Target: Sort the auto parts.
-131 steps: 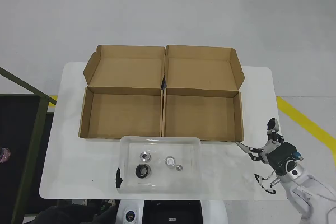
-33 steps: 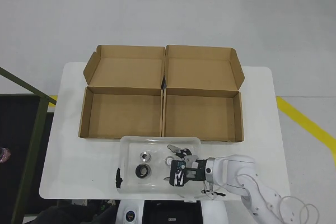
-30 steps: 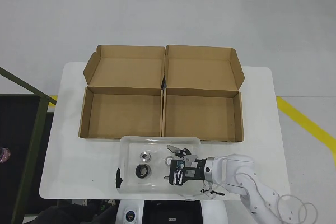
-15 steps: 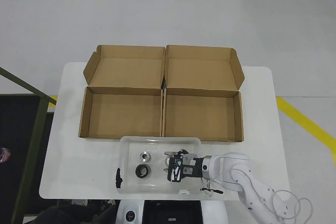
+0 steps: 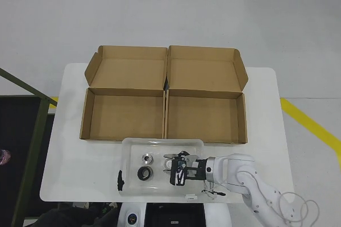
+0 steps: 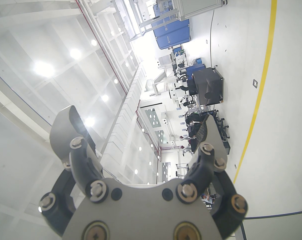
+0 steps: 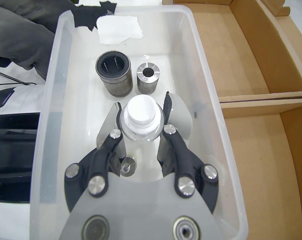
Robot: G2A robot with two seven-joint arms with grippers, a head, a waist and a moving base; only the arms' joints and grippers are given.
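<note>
Gripping inside the clear bin [image 7: 206, 81]: a white stepped part [image 7: 141, 111] was held by the right gripper [image 7: 142, 101].
The jaws were drawn in against both sides of the white stepped part, within the bin. A linear bearing [image 7: 114, 76] and a metal bushing [image 7: 148, 78] were stood upright at 9 o'clock of it in the top view, just beyond the fingertips. The bin was set at 6 o'clock of two open cardboard boxes [image 5: 125, 116]. The left gripper [image 6: 138, 118] was pointed out across the hall, jaws spread wide, nothing held.
</note>
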